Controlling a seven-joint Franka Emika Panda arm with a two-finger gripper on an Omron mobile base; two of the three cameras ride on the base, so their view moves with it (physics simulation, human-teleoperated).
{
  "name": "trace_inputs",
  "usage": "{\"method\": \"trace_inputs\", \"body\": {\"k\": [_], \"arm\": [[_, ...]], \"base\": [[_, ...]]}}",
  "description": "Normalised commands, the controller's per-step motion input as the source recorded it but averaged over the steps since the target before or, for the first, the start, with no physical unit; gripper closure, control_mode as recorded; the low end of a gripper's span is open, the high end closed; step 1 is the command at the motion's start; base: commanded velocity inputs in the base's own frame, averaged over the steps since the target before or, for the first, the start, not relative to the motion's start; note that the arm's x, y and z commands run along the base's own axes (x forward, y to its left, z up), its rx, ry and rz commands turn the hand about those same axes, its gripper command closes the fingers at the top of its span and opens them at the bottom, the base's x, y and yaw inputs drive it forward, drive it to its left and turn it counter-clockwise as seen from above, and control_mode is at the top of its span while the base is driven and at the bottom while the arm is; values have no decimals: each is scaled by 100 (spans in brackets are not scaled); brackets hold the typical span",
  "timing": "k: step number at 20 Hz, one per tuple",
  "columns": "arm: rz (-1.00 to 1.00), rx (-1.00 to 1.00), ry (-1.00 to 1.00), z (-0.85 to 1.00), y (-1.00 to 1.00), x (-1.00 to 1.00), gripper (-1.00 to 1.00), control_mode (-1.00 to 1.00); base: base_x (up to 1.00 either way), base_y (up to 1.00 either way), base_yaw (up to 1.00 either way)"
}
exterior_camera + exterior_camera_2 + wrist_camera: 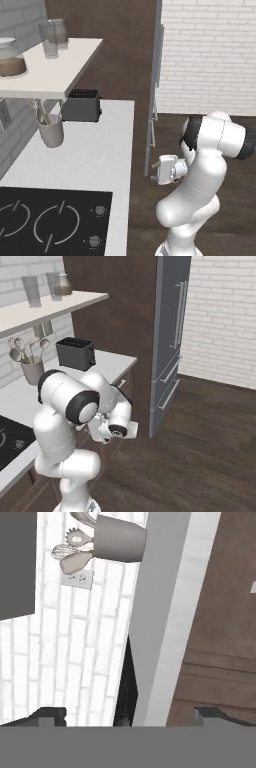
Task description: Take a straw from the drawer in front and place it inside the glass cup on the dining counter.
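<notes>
I take the drawer [225, 602] to be the dark-brown wooden front just below the white counter edge [180, 612] in the hand view, which is rolled onto its side. The front looks shut, flush with the neighbouring dark wood panel, and a thin seam runs between the two. A small pale mark near the picture's right edge may be its handle, though I can't tell for sure. None of its brown inside is on show.
</notes>
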Motion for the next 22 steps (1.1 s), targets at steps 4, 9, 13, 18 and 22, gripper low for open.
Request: {"method": "trace_inputs", "body": {"k": [4,9,13,18,22], "arm": [[0,3,0,-34,23,33,-100,-100],[0,0,0,-53,24,37,-100,-100],[0,0,0,-59,9,36,-100,-100],[0,0,0,-38,12,36,-100,-100],[-4,1,0,-2,16,30,-100,-100]], "base": [[0,0,0],[0,0,0],[0,0,0],[0,0,0],[0,0,0]]}}
